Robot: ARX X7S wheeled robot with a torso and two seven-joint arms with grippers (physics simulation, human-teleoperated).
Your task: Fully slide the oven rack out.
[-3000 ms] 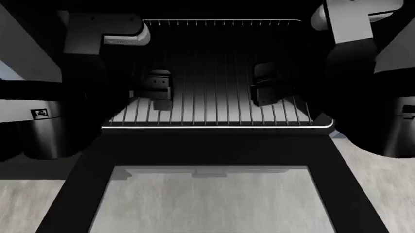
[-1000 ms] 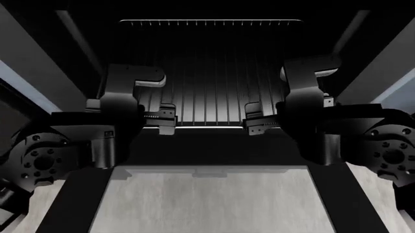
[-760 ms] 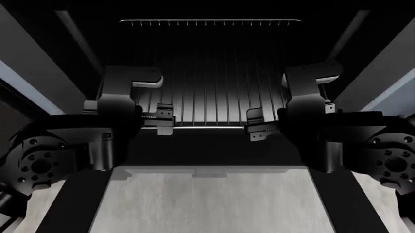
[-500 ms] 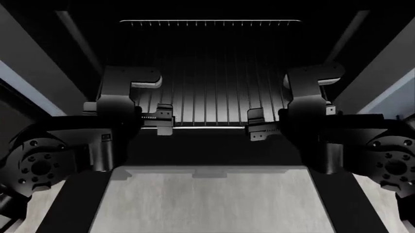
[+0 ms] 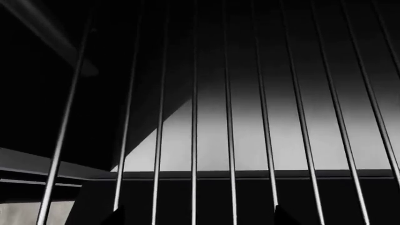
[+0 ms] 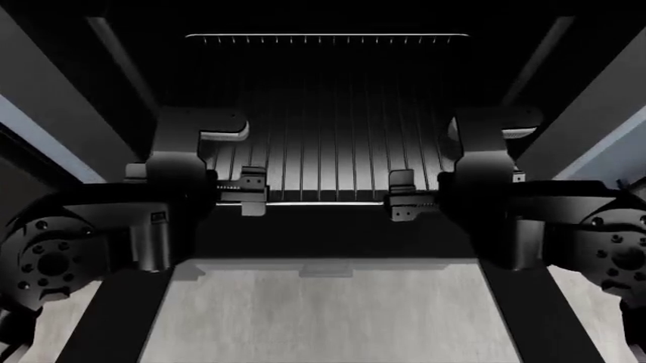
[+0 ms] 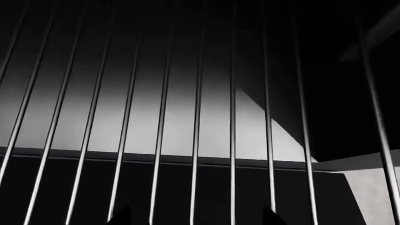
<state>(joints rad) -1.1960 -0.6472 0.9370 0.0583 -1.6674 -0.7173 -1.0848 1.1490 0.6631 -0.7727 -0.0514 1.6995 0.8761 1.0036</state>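
The oven rack (image 6: pixel 323 144) is a wide grid of thin silver wires inside the dark oven, with its front rail (image 6: pixel 323 203) just behind the open door. My left gripper (image 6: pixel 253 199) and right gripper (image 6: pixel 403 204) both sit at the front rail, left and right of its middle. In the left wrist view the rack wires (image 5: pixel 228 117) run close past the camera. The two dark fingertips (image 5: pixel 114 218) stand far apart with several wires between them. The right wrist view shows the same: rack wires (image 7: pixel 198 117) and wide-apart fingertips (image 7: pixel 120 216). Both grippers are open.
The oven door (image 6: pixel 131 302) lies folded down in front, its glass panel (image 6: pixel 323 318) showing grey floor. Dark oven side walls (image 6: pixel 111 68) flank the rack. My two bulky arms (image 6: pixel 91 242) fill the lower left and right.
Since three seconds ago both arms have come back from over the rack to its front rail. In the last second the grippers and rail edged slightly nearer.
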